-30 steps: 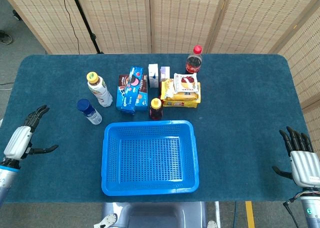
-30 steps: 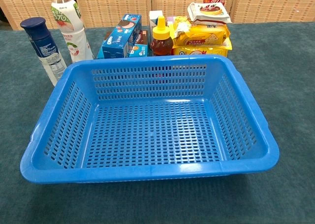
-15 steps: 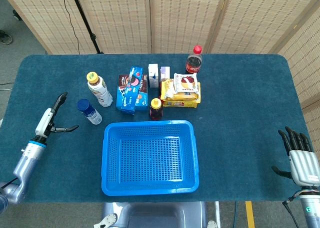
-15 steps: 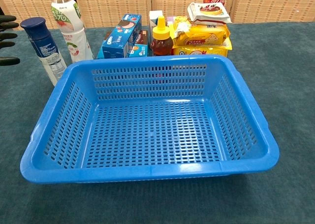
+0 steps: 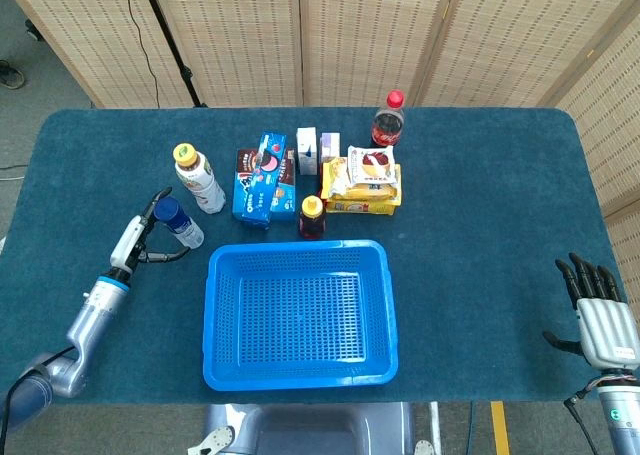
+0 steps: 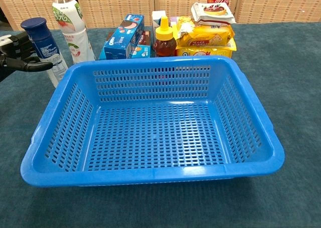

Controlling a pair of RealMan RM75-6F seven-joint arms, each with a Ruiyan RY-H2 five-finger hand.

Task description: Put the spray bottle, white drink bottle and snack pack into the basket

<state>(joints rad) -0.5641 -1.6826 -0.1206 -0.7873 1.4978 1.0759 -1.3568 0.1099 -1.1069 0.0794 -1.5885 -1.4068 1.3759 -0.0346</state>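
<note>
Spray bottle (image 5: 178, 224), a slim white cylinder under a dark blue cap, stands upright on the cloth just off the far left corner of the basket (image 5: 222, 315). It looks light, rigid and smooth, so it would probably tip or slide if nudged high up; a hold around the middle of the body, below the cap, seems safest. The left hand (image 5: 135, 243) is right beside it on the left, fingers apart, thumb reaching toward the body; in the chest view the thumb appears to touch or nearly touch it, but no grip has closed.

The white drink bottle (image 5: 200, 179), taller with a yellow cap and printed label, stands just beyond, on the far side. It is likely heavier if full, and best taken at its waist. The snack pack (image 5: 371, 166) lies on top of yellow biscuit packets (image 5: 362, 197) at the far side of the basket; soft and crinkly, it wants a gentle pinch at the edges.

The basket holds nothing yet. The right hand (image 5: 603, 318) hovers over the near right table corner, fingers spread, holding nothing.
</note>
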